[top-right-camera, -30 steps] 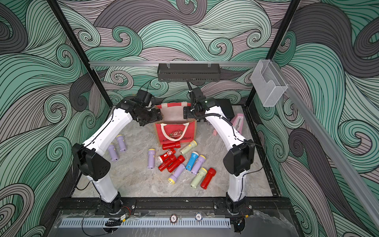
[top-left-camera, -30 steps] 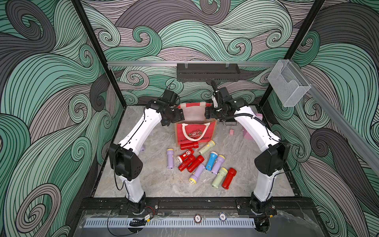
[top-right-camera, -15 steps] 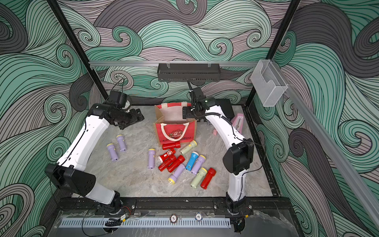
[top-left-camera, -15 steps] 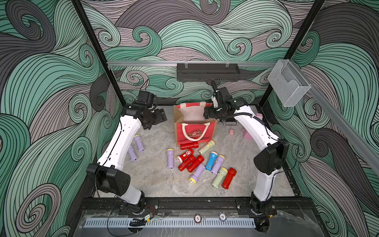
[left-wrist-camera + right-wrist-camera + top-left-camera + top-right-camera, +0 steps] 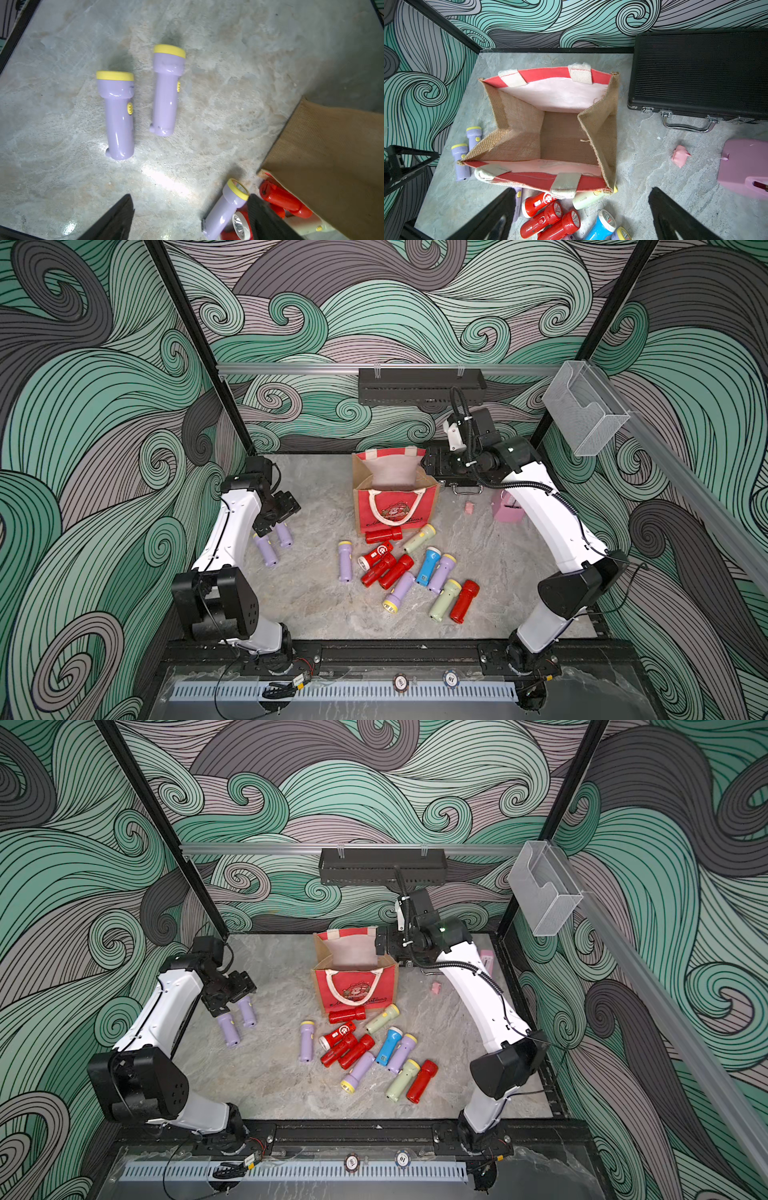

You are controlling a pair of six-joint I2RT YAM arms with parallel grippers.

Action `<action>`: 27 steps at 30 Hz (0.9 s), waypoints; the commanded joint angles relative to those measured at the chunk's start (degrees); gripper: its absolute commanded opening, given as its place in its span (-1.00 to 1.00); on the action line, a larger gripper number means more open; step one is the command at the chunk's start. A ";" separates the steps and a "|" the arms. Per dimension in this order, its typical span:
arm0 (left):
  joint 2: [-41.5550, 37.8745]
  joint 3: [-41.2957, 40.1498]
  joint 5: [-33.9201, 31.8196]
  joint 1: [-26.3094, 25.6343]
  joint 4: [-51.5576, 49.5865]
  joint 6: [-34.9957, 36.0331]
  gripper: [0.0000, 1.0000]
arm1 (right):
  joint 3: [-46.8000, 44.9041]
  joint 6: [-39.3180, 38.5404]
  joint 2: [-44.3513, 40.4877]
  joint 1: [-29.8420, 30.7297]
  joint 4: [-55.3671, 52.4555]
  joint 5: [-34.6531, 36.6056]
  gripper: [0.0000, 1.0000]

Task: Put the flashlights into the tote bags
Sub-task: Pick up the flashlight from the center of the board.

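Tote bag [image 5: 395,506] upright at the back of the worktop [image 5: 316,614], mouth pulled square and wide, likely for dropping torches straight in. Empty so far: bare jute floor plain in the right wrist view, hidden in both top views behind the red front panel.

Flashlights [image 5: 409,568] all out on the worktop, none bagged. Loose heap just in front of the bag, nearest red one close against its base. Two lilac flashlights [image 5: 268,549] well apart from the heap, toward the left arm.

Left gripper [image 5: 274,522] poised over that lilac pair, jaws spread and empty, probably lining up a pick. From above, covers the pair's heads. Yellow rims and side switches visible in both wrist views, with neither body between the jaws yet.

Right gripper [image 5: 430,462] raised beside the bag's rim on the side of the black hard case [image 5: 699,72], jaws wide, gripping nothing. Contact with the rim impossible to judge. Case plain only from the right wrist, mostly masked by the arm in both top views.
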 commanded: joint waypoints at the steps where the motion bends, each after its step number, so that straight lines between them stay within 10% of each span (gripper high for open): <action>1: 2.13 0.22 -0.32 2.68 3.08 -0.59 0.70 | -1.37 0.32 0.11 0.42 -1.16 -2.54 0.99; 27: 9.45 -8.60 2.46 14.39 6.54 2.95 0.53 | -5.21 -1.83 -1.78 5.04 5.81 -9.55 0.99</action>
